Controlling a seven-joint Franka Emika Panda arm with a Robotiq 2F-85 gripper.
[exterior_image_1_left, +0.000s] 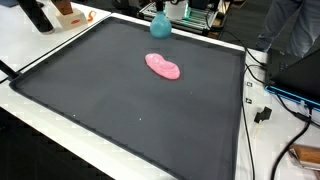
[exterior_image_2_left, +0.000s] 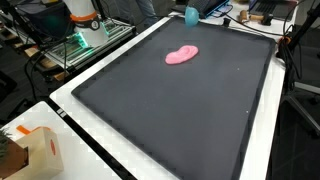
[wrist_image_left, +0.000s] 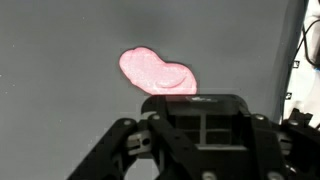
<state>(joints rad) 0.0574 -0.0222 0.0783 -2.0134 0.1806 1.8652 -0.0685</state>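
In the wrist view the hand (wrist_image_left: 205, 135) showed only its black body and linkages along the lower edge. Whether its fingers were spread or pressed together could not be told. Just beyond it a pink kidney-shaped lump (wrist_image_left: 157, 73) lay flat on the black mat (wrist_image_left: 60, 60). Its long axis ran from upper left to lower right, and its lower edge was hidden behind the hand. In an exterior view a teal object (exterior_image_1_left: 160, 25) hung in the air from the hand.

In the wrist view the gripper (wrist_image_left: 200, 140) hung above the worktop and filled the lower frame, its black body in the middle and its linkage bars splayed to either side, the fingertips cut off at the bottom edge.
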